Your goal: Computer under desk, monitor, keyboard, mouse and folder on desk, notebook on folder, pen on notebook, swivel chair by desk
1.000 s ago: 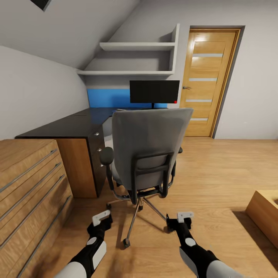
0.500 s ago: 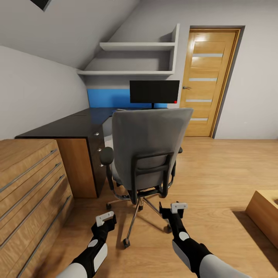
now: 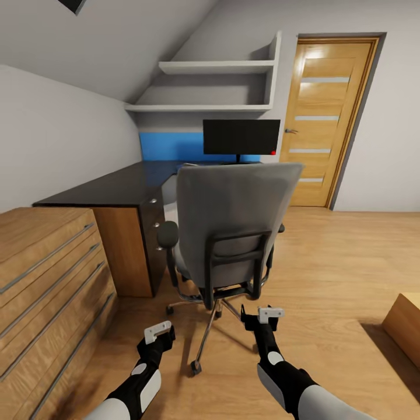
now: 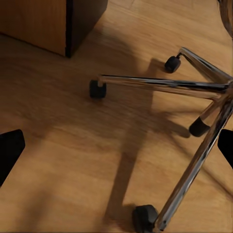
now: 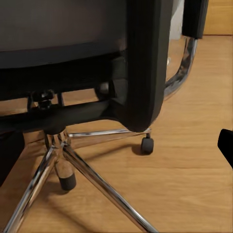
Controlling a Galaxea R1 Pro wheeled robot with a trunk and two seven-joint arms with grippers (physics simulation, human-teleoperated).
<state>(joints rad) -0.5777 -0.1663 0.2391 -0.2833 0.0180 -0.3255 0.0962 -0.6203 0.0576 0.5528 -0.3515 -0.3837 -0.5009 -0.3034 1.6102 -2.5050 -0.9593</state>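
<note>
Swivel chair (image 3: 233, 227) at frame centre, back toward camera, just before the counter (image 3: 111, 189). Monitor (image 3: 241, 136) upright on counter behind it. Left claw (image 3: 158, 332) and right claw (image 3: 267, 315) both spread, empty, low near the chrome base.

Counted: one grey swivel chair with chrome star base (image 3: 233, 227); one black flat monitor (image 3: 241, 136); one black-topped L-shaped desk (image 3: 111, 189); two white wall shelves (image 3: 216, 67); one wooden door (image 3: 329, 116).
</note>
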